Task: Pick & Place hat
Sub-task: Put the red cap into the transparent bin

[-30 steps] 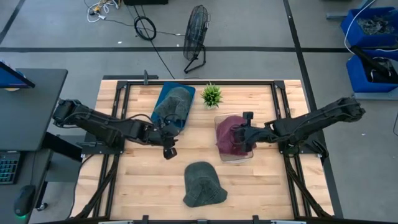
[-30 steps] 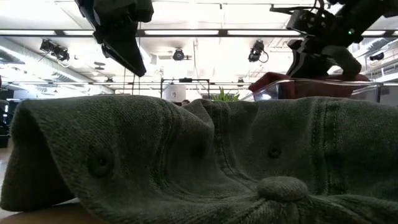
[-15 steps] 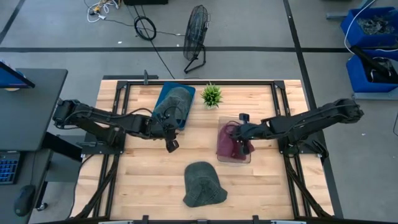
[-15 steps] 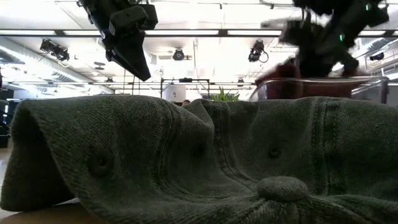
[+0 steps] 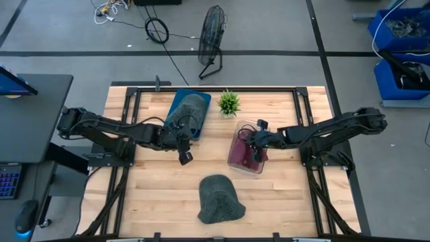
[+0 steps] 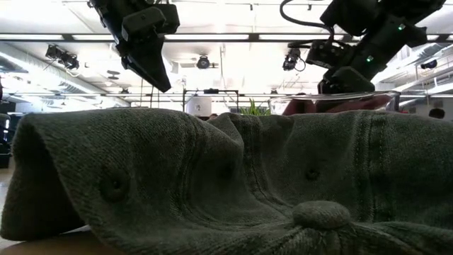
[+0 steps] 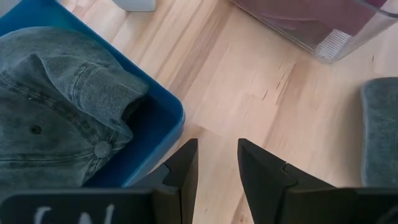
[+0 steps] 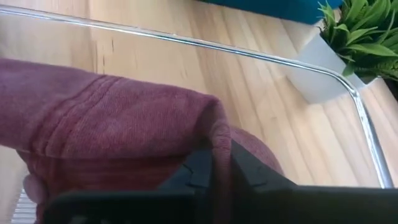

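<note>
A maroon hat (image 5: 240,151) lies in a clear bin (image 5: 250,169) right of the table's centre. My right gripper (image 5: 256,149) reaches into the bin from the right and is shut on the hat. A dark green hat (image 5: 220,199) rests flat on the table near its near edge and fills the low view (image 6: 226,184). A grey-green hat (image 5: 188,111) lies in a blue tray (image 5: 176,106). My left gripper (image 5: 183,158) hovers open above bare wood beside the tray's near corner (image 7: 161,124). My right gripper pinches a raised fold of the maroon hat (image 8: 208,134) between its two fingers (image 8: 199,171). It comes in slanting down from the table's right. The rest of the hat (image 8: 93,118) spreads out inside the bin, below its rim (image 8: 249,56).
A small potted plant (image 5: 229,103) stands at the far edge between the tray and the bin, and shows close by in the right wrist view (image 8: 354,31). Bare wood lies between the two arms and around the dark green hat.
My right gripper has moved toward the table's left and down, still shut on the maroon hat. The hat has sunk lower in the clear bin, and the bin has slid a little left and turned. My left gripper has drawn slightly toward the far edge.
</note>
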You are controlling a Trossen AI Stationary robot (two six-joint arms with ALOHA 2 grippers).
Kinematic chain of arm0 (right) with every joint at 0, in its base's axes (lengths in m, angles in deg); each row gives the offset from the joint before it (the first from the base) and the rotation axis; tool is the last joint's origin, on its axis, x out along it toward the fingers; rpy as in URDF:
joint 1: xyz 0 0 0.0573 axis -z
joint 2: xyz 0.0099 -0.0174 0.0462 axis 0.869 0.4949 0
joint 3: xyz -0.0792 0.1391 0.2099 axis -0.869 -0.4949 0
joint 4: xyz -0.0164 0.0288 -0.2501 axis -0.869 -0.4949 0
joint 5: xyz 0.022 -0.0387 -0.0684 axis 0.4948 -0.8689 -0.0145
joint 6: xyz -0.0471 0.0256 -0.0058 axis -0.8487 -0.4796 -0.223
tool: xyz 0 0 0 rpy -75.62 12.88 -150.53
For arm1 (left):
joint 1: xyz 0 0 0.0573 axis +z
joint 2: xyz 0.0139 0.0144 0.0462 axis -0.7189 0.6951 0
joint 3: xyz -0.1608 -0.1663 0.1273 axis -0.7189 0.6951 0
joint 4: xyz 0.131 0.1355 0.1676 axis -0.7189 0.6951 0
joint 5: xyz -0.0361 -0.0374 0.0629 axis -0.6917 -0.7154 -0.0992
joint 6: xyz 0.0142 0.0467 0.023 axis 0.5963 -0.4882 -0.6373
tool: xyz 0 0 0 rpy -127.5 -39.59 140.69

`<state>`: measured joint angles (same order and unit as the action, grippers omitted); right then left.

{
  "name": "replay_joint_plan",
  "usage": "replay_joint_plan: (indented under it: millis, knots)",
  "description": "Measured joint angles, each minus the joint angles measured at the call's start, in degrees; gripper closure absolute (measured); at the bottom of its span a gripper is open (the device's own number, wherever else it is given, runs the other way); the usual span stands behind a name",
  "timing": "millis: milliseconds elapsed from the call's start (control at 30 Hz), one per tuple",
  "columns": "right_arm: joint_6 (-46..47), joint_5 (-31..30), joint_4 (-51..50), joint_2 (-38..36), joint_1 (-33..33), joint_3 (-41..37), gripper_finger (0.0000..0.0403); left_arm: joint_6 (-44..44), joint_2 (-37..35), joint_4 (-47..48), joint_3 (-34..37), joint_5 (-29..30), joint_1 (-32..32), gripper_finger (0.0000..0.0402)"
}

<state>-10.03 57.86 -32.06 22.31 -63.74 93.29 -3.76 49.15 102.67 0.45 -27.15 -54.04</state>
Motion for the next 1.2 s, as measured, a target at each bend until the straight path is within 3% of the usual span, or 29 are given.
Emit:
replay_joint_plan:
  millis: [167,467,600,767,967,1200]
  knots:
    - [-0.09,0.91,-7.95,-2.77,0.02,3.4,0.0336,-0.02,0.0,0.34,0.0,0.0,0.0,0.0286]
    - [0.72,1.02,-29.65,-5.64,-0.04,17.53,0.0244,-0.07,0.0,0.92,0.0,-0.02,-0.02,0.0286]
    - [4.01,6.73,-41.27,-5.67,-0.04,24.29,0.0231,-0.06,0.0,1.43,0.0,-0.34,-0.02,0.0286]
    - [7.85,14.14,-49.26,-5.71,-0.19,27.53,0.0268,-0.09,0.0,1.5,0.0,-0.35,-0.02,0.0286]
    - [7.85,17.21,-46.96,-4.68,-1.85,22.44,0.039,-0.2,0.0,1.47,0.0,-0.35,-0.02,0.0286]
    - [7.25,19.51,-30.46,-1.55,-1.94,11.96,0.0396,-0.18,0.0,1.37,0.0,-0.35,-0.02,0.0286]
